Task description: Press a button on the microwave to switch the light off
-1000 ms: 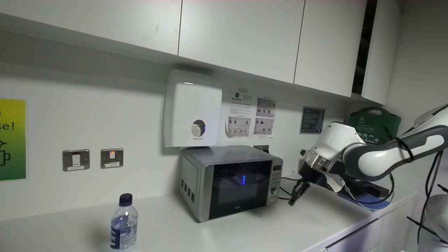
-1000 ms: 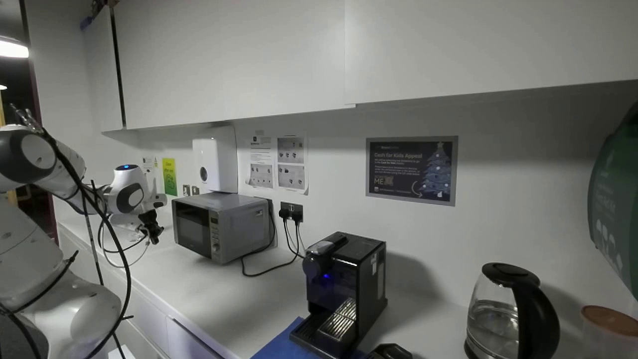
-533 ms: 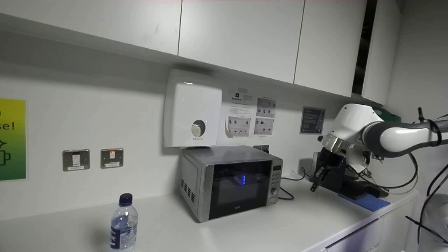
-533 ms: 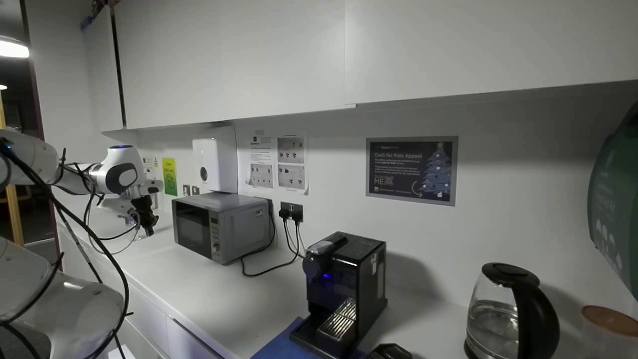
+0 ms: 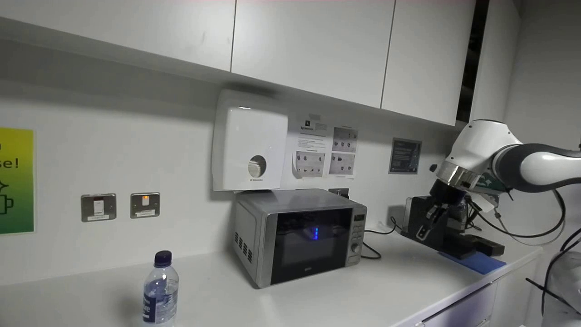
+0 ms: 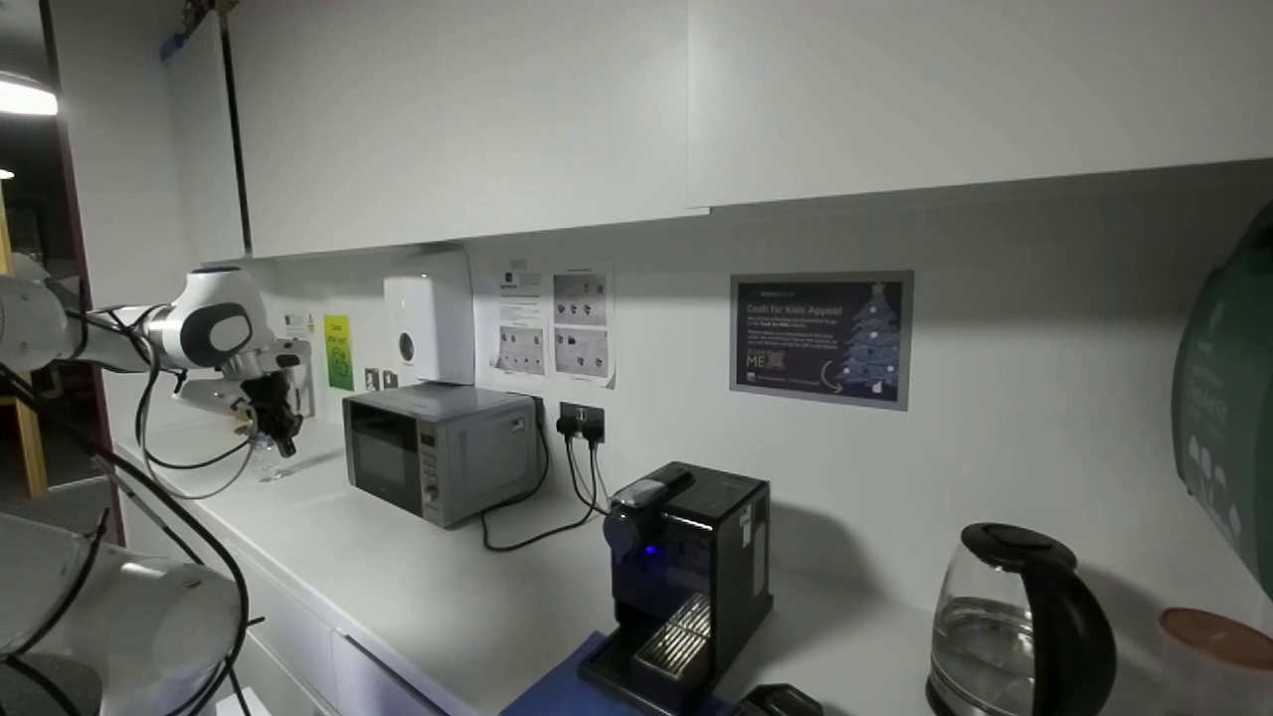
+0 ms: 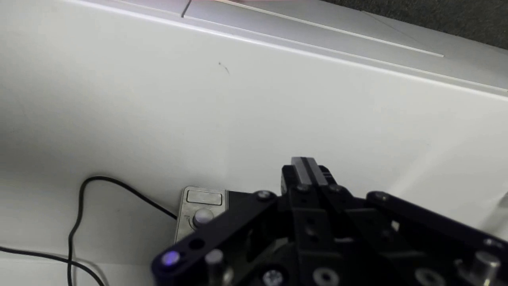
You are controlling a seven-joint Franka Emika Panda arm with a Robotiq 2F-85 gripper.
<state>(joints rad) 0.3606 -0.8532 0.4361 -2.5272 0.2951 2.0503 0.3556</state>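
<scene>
The silver-grey microwave [image 5: 297, 202] stands on the counter, its dark door shut, and also shows in an exterior view [image 6: 487, 452]. A small blue glow [image 5: 315, 233] shows in its door window; I cannot tell whether it is inside or a reflection. The control strip [image 5: 356, 236] is on the door's right. In the wrist view the strip's end [image 7: 204, 198] and round knob [image 7: 203, 216] show, the rest hidden behind the gripper. My gripper [image 5: 423, 232] is clear of the microwave, above the counter, fingertips together with nothing between them [image 7: 304, 159]; it also shows in an exterior view [image 6: 288, 449].
A water bottle [image 5: 161, 290] stands on the counter [image 5: 290, 299]. A coffee machine [image 6: 686, 577] stands on a blue mat [image 5: 474, 262], with a kettle [image 6: 995, 622] beyond. Black cables [image 7: 81, 210] lie beside the microwave. A white dispenser [image 5: 254, 136] and cabinets [image 5: 313, 50] hang above.
My arm and gripper have moved away from the microwave's control strip and upward. The microwave and the blue glow in its window look the same.
</scene>
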